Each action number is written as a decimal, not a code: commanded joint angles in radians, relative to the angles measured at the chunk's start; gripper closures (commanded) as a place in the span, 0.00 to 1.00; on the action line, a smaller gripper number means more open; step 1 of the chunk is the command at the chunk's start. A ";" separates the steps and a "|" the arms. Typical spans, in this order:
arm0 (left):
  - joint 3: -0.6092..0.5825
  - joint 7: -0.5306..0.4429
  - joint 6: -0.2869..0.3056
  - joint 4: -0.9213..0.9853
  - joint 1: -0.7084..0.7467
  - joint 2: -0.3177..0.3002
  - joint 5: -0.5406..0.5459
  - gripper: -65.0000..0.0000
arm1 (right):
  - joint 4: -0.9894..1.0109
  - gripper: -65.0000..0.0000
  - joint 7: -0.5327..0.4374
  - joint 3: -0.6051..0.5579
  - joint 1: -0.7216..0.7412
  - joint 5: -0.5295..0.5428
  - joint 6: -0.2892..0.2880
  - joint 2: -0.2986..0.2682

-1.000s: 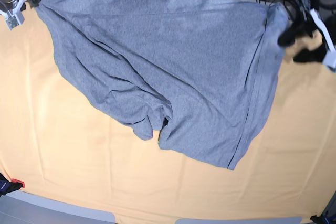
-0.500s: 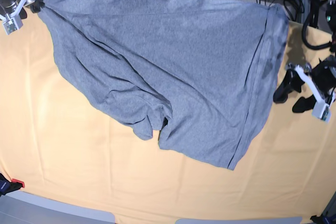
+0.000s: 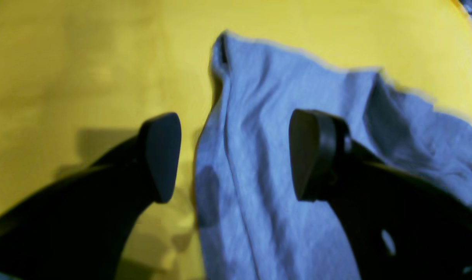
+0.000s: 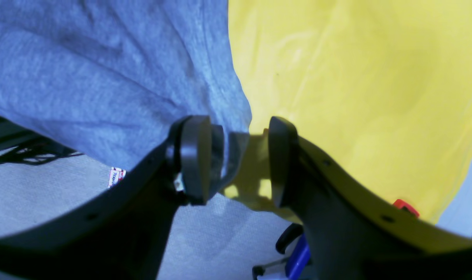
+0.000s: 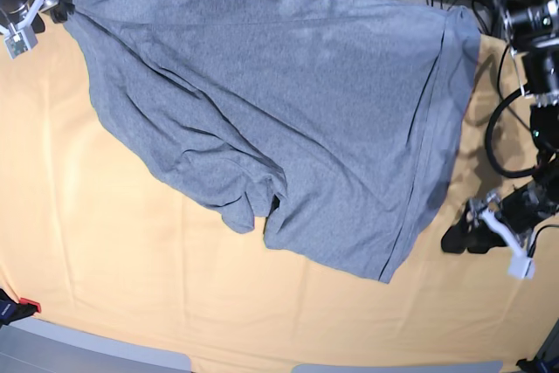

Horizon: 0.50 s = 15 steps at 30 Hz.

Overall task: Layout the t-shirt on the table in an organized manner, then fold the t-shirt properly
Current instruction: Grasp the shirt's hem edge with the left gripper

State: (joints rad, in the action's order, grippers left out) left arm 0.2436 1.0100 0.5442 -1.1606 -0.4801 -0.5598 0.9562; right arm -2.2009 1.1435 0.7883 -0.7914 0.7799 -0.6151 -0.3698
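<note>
Moved: left gripper (image 5: 472,235) has dropped down the shirt's hem side.
Table (image 5: 105,286): carries the t-shirt (image 5: 288,120), spread but rumpled.
Left fingers: wide apart, straddling the hem, likely to pinch.
Right gripper (image 4: 236,155): parted, holding nothing, at the shirt's corner.

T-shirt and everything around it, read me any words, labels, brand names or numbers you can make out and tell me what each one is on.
None can be read.
Small red and white tag below the t-shirt edge, right wrist view: print too blurred to read.
T-shirt: only plain grey fabric shows, no lettering visible.
Table: no markings.
</note>
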 commanded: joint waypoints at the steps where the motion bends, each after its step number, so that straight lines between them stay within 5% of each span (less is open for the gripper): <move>1: -0.006 -0.032 0.019 0.032 -0.055 -0.002 0.017 0.32 | -0.015 0.59 -0.012 0.011 -0.006 0.010 0.010 -0.013; 10: -0.034 -0.240 0.019 0.355 -0.214 0.144 -0.250 0.32 | -0.015 0.59 -0.015 0.011 -0.006 0.009 0.014 -0.013; 15: -0.034 -0.336 -0.085 0.414 -0.226 0.218 -0.412 0.32 | -0.015 0.59 -0.015 0.011 -0.006 0.009 0.014 -0.013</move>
State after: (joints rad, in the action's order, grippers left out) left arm 0.2047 0.7017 0.4496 -0.7307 -0.6670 -0.3298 0.5220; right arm -2.2009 1.1404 0.7883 -0.7921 0.7792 -0.6022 -0.3687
